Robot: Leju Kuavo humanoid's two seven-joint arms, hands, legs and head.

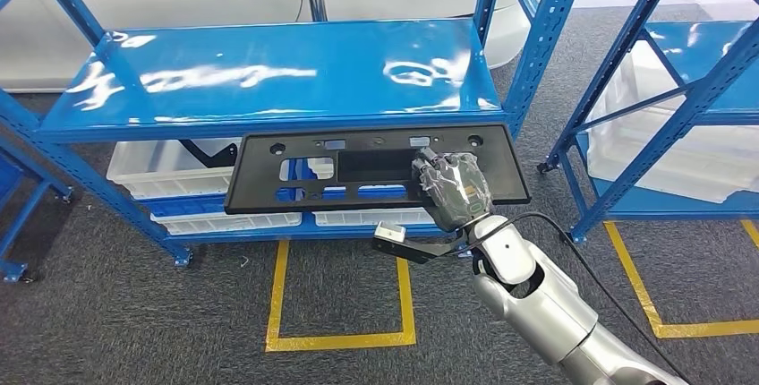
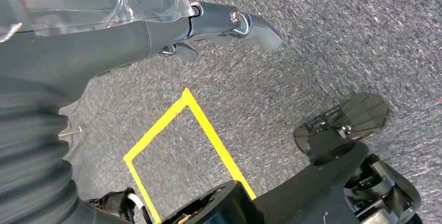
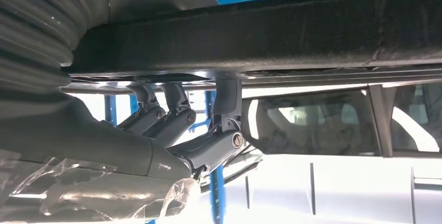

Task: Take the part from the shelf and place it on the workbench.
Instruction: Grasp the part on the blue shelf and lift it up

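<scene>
The part [image 1: 358,170] is a long flat black plastic panel with several cut-outs. In the head view it hangs in front of the blue shelf's [image 1: 268,72] front edge, roughly level and off the shelf top. My right hand [image 1: 452,186] grips it right of its middle. In the right wrist view the dark fingers [image 3: 219,140] hook up around the edge of the black part [image 3: 271,31]. In the left wrist view my left hand [image 2: 104,41] hangs over the grey carpet, holding nothing, its fingers [image 2: 250,26] stretched out.
White plastic bins [image 1: 170,170] sit on the shelf's lower level behind the part. A second blue shelf [image 1: 698,72] stands to the right with a gap between them. Yellow tape [image 1: 340,340] marks squares on the grey carpet. A white car body [image 1: 179,9] is behind the shelves.
</scene>
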